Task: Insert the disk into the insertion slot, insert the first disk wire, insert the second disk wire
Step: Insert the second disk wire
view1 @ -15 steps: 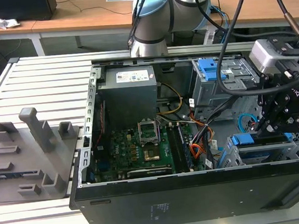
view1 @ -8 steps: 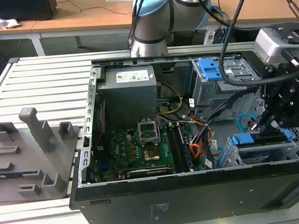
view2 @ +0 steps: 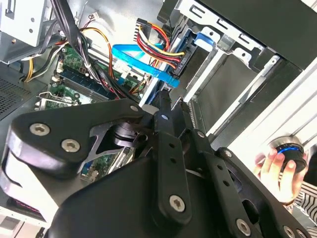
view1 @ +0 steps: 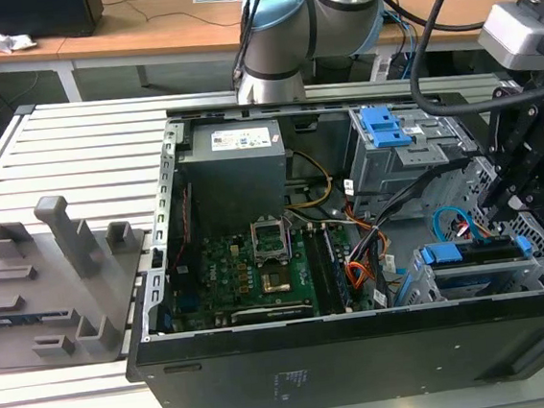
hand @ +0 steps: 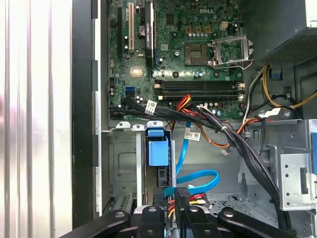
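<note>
The disk [view1: 476, 252] already sits in the insertion slot [view1: 539, 270], its blue carrier edge showing along the cage's top near the corner of the open computer case [view1: 363, 349]; in the first wrist view the blue carrier [hand: 157, 148] lies between the slot's metal walls [hand: 124, 163] with a dark gap at the left side. The pincer [view1: 497, 204] hangs just above the slot's inner end, beside the disk's connector edge. Its fingers [view2: 163, 106] stand close together with their tips at the plug end of the second disk wire [view2: 143, 62], but whether they actually clamp it cannot be told. That light blue cable loops out from the disk toward the motherboard [hand: 178, 49]. The first disk wire [view2: 156, 42], red, orange and black, meets the disk's back edge just beside the blue plug. A thick black cable bundle [hand: 233, 139] crosses close to the slot, narrowing the gap there.
</note>
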Robot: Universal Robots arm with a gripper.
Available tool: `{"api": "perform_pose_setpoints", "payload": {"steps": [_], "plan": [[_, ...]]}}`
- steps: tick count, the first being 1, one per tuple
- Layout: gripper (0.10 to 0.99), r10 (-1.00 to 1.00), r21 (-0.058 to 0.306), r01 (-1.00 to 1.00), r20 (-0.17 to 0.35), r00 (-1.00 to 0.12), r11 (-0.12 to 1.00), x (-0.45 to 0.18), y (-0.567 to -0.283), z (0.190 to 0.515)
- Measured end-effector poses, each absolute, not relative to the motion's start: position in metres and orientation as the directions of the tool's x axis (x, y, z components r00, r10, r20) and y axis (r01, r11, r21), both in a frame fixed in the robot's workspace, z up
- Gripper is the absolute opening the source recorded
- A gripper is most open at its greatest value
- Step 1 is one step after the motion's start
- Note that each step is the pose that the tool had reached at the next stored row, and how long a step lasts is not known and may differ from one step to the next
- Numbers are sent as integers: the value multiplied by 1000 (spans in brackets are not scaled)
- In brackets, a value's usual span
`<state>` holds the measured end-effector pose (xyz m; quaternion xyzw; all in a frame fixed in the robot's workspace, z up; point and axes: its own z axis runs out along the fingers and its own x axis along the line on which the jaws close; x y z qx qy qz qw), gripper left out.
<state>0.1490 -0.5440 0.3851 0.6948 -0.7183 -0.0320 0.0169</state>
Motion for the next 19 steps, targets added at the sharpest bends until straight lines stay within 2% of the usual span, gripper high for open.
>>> {"api": "perform_pose_setpoints", "payload": {"steps": [2, 4, 19], "plan": [[224, -999, 69, -997, -20, -34, 32, 149, -544, 385], [106, -999, 70, -997, -20, -34, 32, 149, -544, 385], [106, -1000, 70, -997, -22, -20, 19, 135, -544, 385]]}}
